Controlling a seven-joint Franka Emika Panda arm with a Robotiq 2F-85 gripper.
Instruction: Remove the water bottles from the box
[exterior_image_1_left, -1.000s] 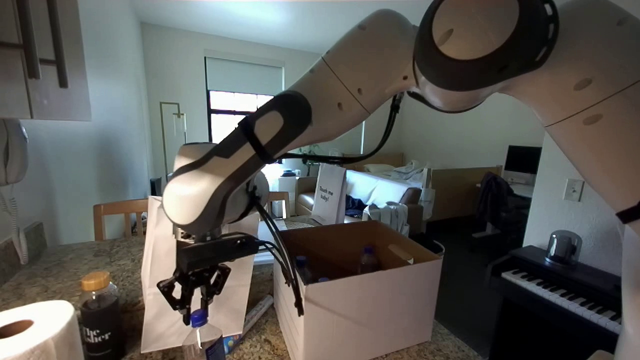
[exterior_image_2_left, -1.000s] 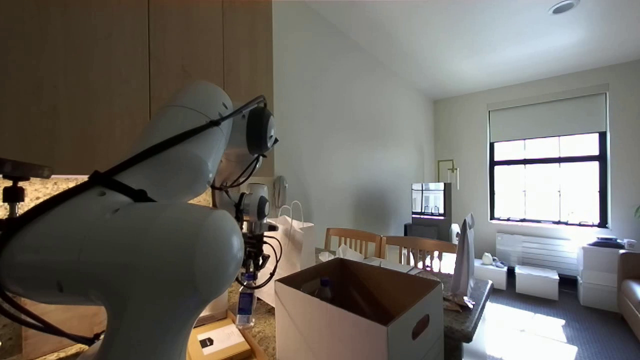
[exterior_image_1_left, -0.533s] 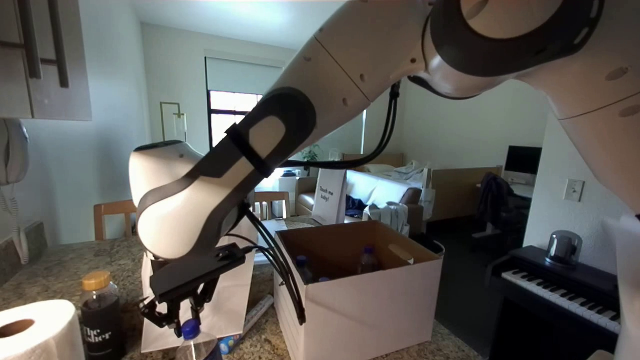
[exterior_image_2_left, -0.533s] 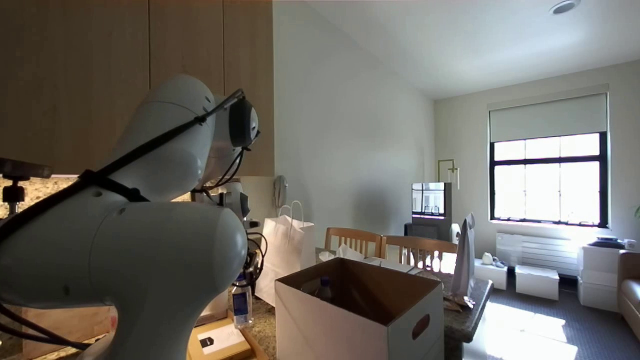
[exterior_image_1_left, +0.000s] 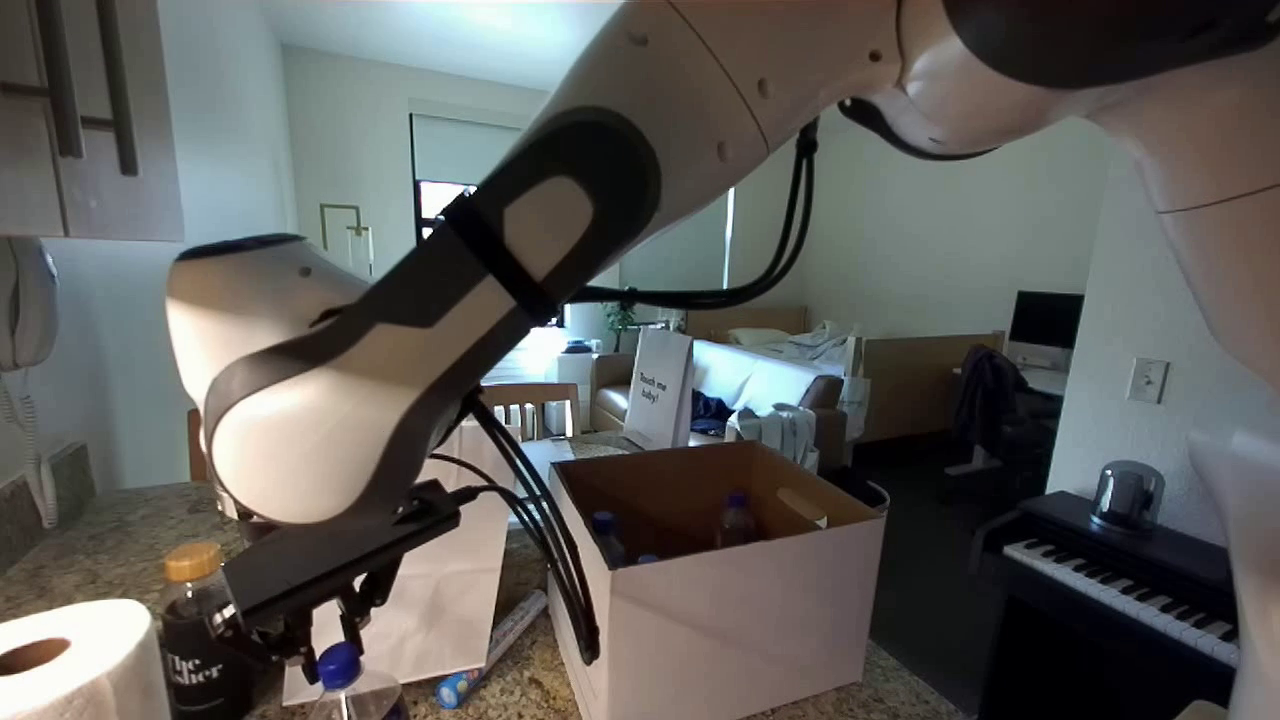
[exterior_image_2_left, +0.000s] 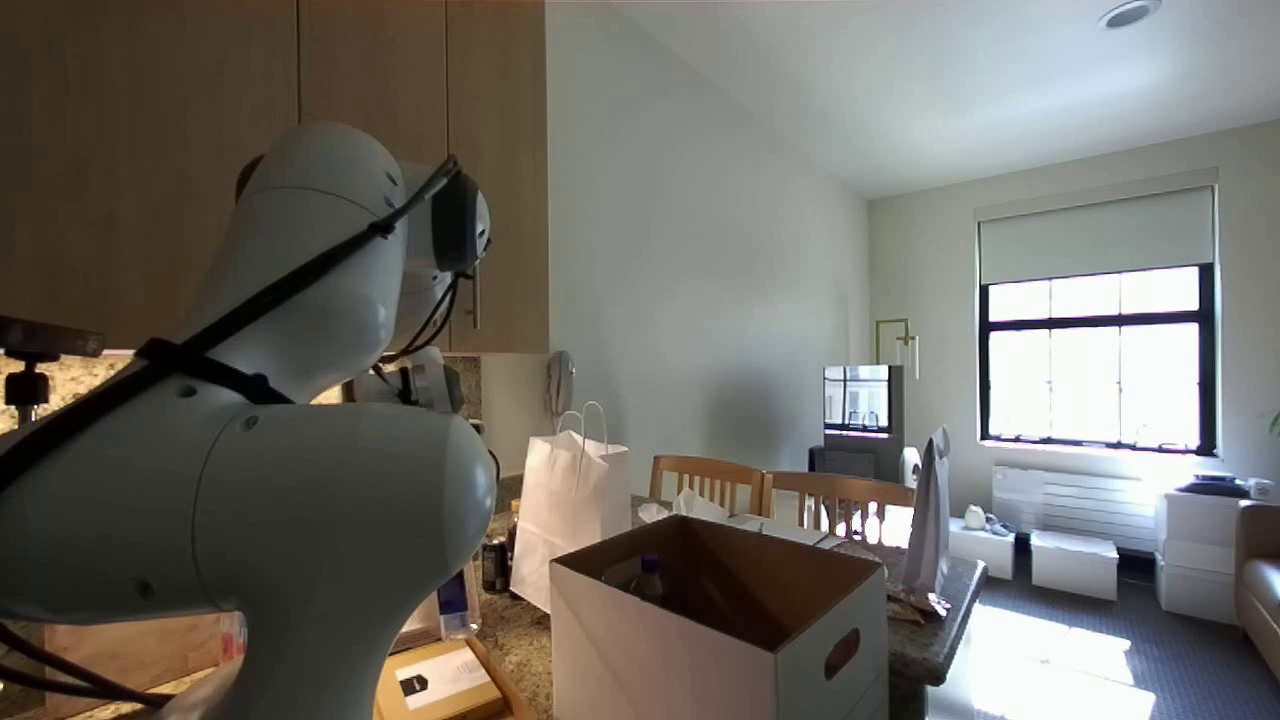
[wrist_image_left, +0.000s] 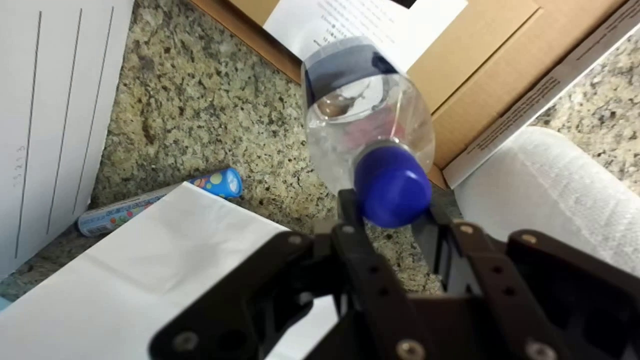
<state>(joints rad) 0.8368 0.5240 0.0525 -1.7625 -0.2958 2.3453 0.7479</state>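
Pinching one water bottle (wrist_image_left: 367, 107) by its cap (wrist_image_left: 393, 182) with one pincer (wrist_image_left: 392, 206).
Can count three more blue caps (exterior_image_1_left: 737, 501) inside one box (exterior_image_1_left: 735, 625).

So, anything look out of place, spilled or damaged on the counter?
Minor: a printed tube lies on its side on the counter, between the white box and the paper bag. It looks stray, since both neighbours stand upright. I see no spill or damage.
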